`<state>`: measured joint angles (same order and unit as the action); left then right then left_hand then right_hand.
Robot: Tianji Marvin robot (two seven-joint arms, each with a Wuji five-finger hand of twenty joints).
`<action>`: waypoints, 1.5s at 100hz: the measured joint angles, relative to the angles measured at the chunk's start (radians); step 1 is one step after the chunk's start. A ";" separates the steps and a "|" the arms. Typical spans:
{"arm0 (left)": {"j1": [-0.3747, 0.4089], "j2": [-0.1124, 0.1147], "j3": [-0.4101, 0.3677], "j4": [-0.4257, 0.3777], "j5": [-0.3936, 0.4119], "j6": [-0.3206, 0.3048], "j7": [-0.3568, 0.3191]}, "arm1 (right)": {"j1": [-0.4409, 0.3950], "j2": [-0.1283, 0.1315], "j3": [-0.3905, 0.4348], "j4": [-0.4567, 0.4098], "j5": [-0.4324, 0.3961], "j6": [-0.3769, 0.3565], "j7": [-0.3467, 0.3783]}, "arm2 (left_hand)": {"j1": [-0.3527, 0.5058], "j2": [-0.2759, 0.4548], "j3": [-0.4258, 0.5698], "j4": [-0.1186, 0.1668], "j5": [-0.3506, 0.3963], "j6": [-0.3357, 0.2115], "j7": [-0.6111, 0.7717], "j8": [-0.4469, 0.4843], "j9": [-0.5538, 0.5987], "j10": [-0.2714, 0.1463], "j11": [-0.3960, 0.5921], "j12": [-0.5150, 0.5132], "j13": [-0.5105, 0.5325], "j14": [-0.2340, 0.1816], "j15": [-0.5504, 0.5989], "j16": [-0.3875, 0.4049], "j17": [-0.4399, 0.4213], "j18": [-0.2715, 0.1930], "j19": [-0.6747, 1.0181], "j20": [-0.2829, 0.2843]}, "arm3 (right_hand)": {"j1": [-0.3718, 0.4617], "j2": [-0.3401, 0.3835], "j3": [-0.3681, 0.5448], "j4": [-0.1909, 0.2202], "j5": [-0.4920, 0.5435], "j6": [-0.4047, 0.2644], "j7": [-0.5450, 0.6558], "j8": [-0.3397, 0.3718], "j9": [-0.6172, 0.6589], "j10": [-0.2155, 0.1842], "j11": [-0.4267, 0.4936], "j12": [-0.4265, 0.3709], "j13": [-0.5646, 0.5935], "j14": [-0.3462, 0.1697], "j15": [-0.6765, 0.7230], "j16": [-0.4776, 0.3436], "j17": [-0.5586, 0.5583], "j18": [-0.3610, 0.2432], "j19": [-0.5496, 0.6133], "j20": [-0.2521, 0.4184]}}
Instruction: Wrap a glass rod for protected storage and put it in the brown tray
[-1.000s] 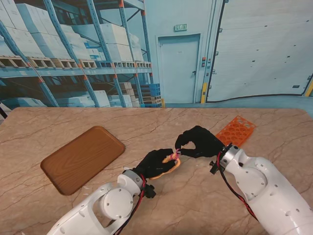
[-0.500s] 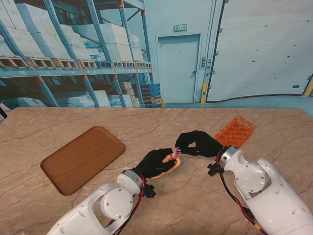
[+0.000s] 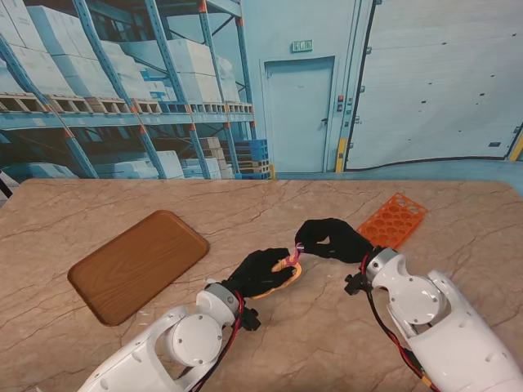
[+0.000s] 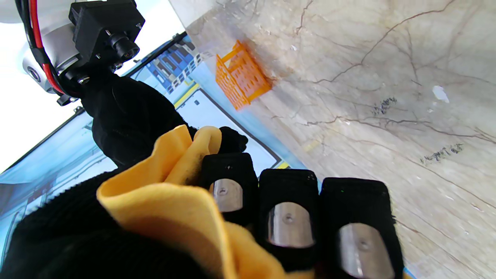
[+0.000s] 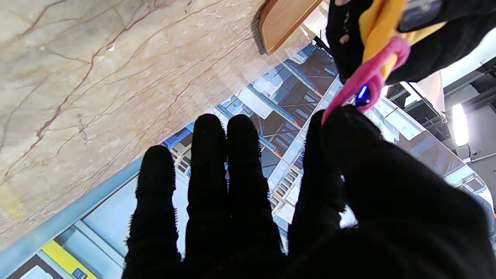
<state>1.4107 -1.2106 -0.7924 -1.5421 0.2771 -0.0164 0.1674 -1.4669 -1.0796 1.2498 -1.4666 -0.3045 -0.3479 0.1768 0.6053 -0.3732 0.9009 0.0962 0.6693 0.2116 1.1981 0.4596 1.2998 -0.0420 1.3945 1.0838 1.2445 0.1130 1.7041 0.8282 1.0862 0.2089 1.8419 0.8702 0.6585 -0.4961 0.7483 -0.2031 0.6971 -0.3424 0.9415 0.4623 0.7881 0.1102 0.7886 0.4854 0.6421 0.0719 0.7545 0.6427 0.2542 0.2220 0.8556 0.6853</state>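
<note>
Plenty of bare counter [image 3: 270, 204] around the brown tray [image 3: 137, 263], nothing on it or along its edges, so a robot hand can slide in from any side. Well to the tray's right, both robot hands sit bunched together mid-counter, and the orange rack [image 3: 395, 217] stands farther right, blocking that corner.

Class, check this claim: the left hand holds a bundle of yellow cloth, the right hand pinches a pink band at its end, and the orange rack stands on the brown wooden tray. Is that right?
One error: the orange plastic rack stands on the marble table, far right of the brown wooden tray, as the stand view shows. The left hand does hold the yellow cloth bundle, and the right hand pinches the pink band.
</note>
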 measured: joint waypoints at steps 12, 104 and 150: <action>0.000 -0.001 0.001 -0.002 0.000 -0.002 -0.001 | 0.000 -0.006 -0.006 0.007 -0.006 0.001 -0.024 | 0.000 0.000 0.000 0.000 0.000 0.000 0.000 0.001 0.000 0.000 0.000 0.000 0.000 0.000 0.000 0.000 0.000 0.000 0.000 0.000 | 0.001 -0.038 0.065 0.000 -0.056 -0.022 0.038 0.048 -0.049 0.008 0.002 0.000 -0.002 0.000 0.000 0.008 0.000 0.000 0.000 0.002; 0.002 -0.001 0.001 -0.009 -0.002 -0.005 -0.001 | 0.003 -0.020 -0.038 0.025 0.037 -0.001 -0.056 | 0.004 -0.052 0.000 -0.027 -0.001 -0.017 -0.013 -0.034 0.005 -0.013 0.000 0.000 0.000 -0.007 0.000 0.000 0.000 -0.010 0.000 0.002 | -0.004 -0.093 0.146 0.009 -0.002 -0.045 0.070 0.046 -0.109 0.015 0.002 -0.017 -0.002 -0.001 0.000 0.008 0.001 0.000 0.000 0.002; -0.003 -0.001 0.004 0.000 0.017 -0.021 0.006 | -0.038 -0.028 -0.028 0.001 0.026 -0.020 -0.110 | -0.156 0.054 -0.471 -0.065 -0.008 -0.007 -0.159 0.090 0.005 -0.039 0.000 0.013 0.000 -0.028 0.000 0.000 0.000 -0.034 0.000 0.001 | -0.072 -0.165 0.224 0.024 -0.006 0.005 0.070 0.027 -0.109 0.015 0.002 -0.017 -0.002 -0.001 0.000 0.008 0.001 0.000 0.000 0.002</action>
<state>1.4078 -1.2121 -0.7889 -1.5418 0.2938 -0.0371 0.1733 -1.5045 -1.1081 1.2218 -1.4659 -0.2780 -0.3683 0.0671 0.4494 -0.3197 0.4302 0.0310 0.6614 0.2043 1.0391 0.5499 1.3048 -0.0812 1.3946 1.0969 1.2446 0.0855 1.7044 0.8282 1.0863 0.1749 1.8419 0.8715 0.5860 -0.6607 0.9725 -0.1794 0.6909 -0.3373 1.0119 0.4891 0.6791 0.1253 0.7906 0.4680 0.6400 0.0709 0.7547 0.6512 0.2550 0.2220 0.8553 0.6876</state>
